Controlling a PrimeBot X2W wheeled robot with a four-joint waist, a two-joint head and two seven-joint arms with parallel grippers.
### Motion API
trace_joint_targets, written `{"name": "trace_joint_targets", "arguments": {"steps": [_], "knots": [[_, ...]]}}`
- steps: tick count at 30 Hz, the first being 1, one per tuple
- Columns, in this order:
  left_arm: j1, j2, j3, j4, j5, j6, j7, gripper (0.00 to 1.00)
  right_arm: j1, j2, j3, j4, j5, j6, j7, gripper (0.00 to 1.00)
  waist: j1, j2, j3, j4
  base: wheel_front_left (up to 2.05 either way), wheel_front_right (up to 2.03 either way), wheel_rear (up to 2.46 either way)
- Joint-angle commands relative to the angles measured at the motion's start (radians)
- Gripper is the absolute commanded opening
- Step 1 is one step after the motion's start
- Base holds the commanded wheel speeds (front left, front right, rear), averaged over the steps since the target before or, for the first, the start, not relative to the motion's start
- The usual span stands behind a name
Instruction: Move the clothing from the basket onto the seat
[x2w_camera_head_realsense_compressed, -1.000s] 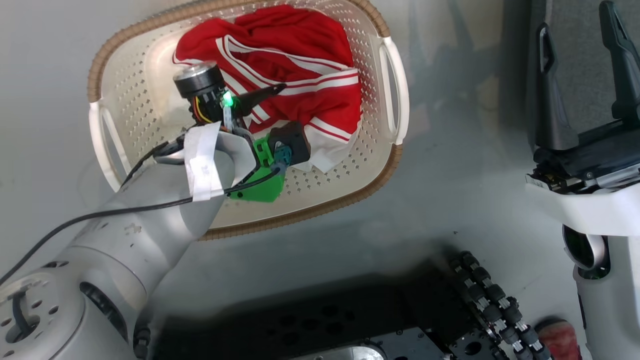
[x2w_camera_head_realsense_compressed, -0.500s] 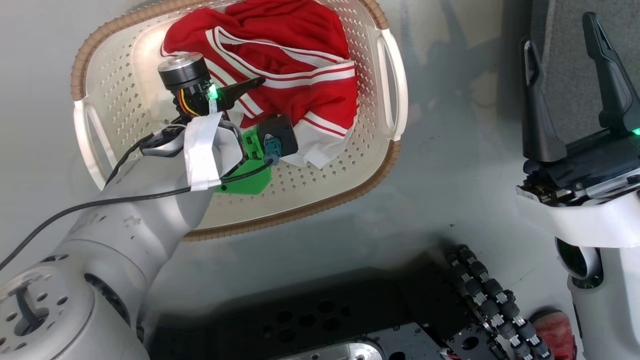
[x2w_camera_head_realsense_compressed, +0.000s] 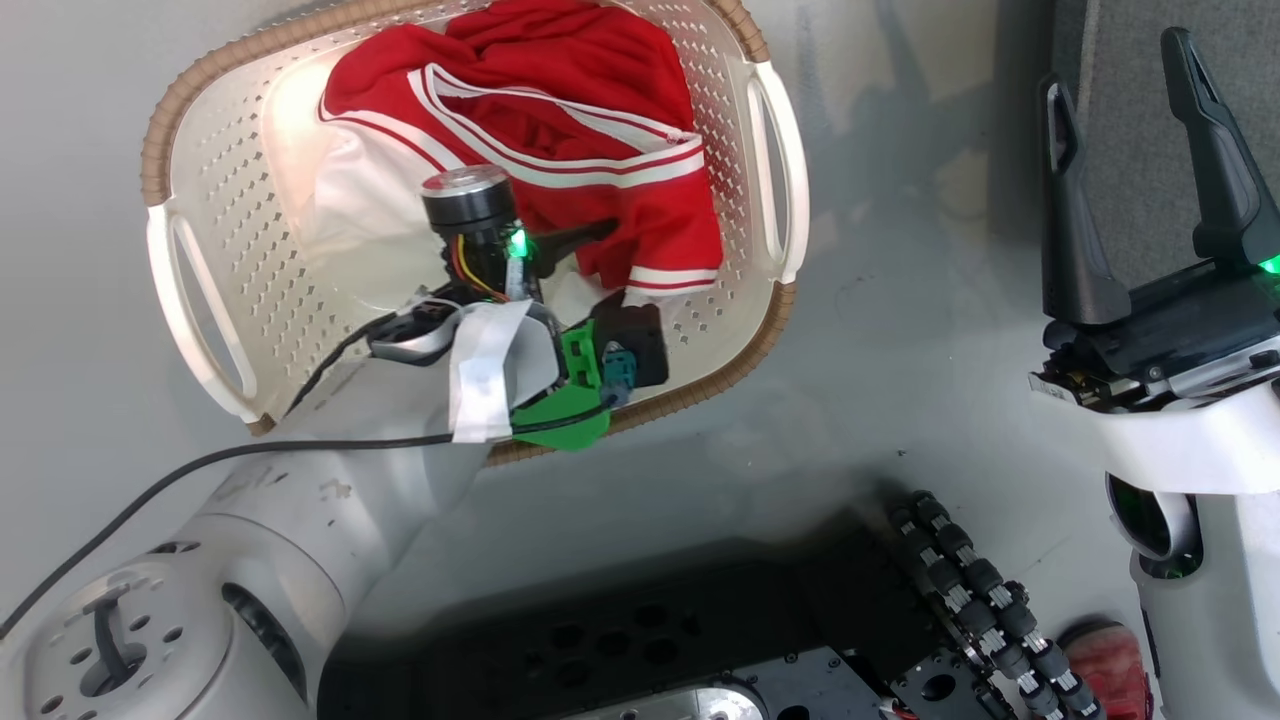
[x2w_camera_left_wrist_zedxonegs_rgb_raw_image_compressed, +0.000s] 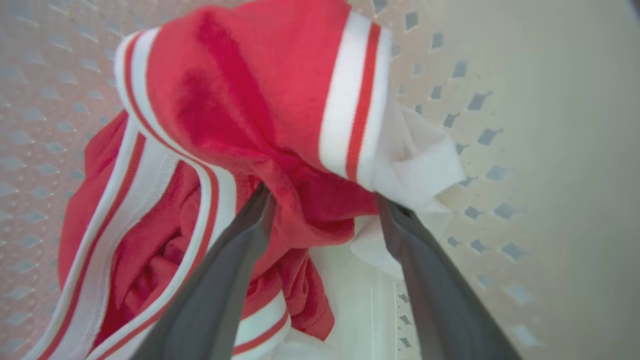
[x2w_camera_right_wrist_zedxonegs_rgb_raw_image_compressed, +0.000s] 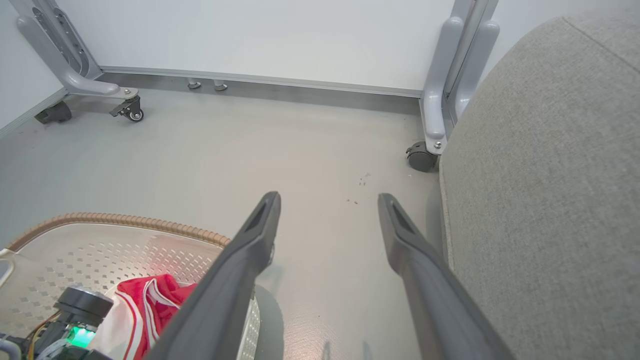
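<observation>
Closest in, the L gripper (x2w_camera_left_wrist_zedxonegs_rgb_raw_image_compressed: 324, 196) has shifted in the last sec from the middle of the basket (x2w_camera_head_realsense_compressed: 230, 150) toward the rim on the robot's side, nearer the R handle. Jaws wide open, no grip yet. In the wrist cam they straddle a red fold of the clothing (x2w_camera_head_realsense_compressed: 560, 90), one finger against the striped part, the other by a white hem. Can't tell if the tips press into the fabric.

The clothing is all inside the basket, bunched toward the far end. A white panel (x2w_camera_head_realsense_compressed: 350, 210) that the arm hid a moment ago now shows. The pile itself looks barely moved.

Further off, the R gripper (x2w_camera_head_realsense_compressed: 1112, 60) has hardly budged, open and empty, up beside the seat (x2w_camera_right_wrist_zedxonegs_rgb_raw_image_compressed: 550, 175), which has nothing on it where I can see.

My read: L arm has just lined up on a new grab spot. Closing on that fold looks like the next step, so nothing's been transferred yet.
</observation>
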Motion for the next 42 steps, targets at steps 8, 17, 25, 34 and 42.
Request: {"name": "trace_joint_targets", "arguments": {"steps": [8, 17, 25, 34, 42], "knots": [[0.006, -0.009, 0.002, -0.085, -0.068, -0.002, 0.001, 1.00, -0.002, -0.007, 0.000, 0.007, 0.010, -0.001, 0.000, 1.00, 0.0000, 0.0000, -0.004, 0.006, 0.00, 0.00, 0.00], [-0.041, -0.010, 0.002, -0.042, -0.126, -0.002, 0.036, 1.00, 0.011, -0.014, 0.009, -0.002, 0.018, -0.001, 0.000, 1.00, 0.0000, 0.0000, -0.005, -0.001, 0.00, 0.00, 0.00], [-0.035, -0.010, 0.001, -0.028, -0.206, -0.002, 0.096, 1.00, 0.015, -0.021, 0.013, -0.008, 0.023, -0.001, 0.000, 1.00, 0.0000, 0.0000, -0.008, 0.001, 0.00, 0.00, 0.00], [-0.012, -0.010, 0.001, -0.041, -0.272, -0.002, 0.152, 1.00, 0.023, -0.031, 0.023, -0.008, 0.029, -0.001, 0.000, 1.00, 0.0000, 0.0000, -0.016, -0.015, 0.00, 0.00, 0.00], [-0.050, -0.010, 0.002, -0.010, -0.259, -0.002, 0.164, 0.00, 0.030, -0.030, 0.015, -0.015, 0.030, -0.001, 0.000, 1.00, 0.0000, 0.0000, -0.021, -0.016, 0.00, 0.00, 0.00]]}}
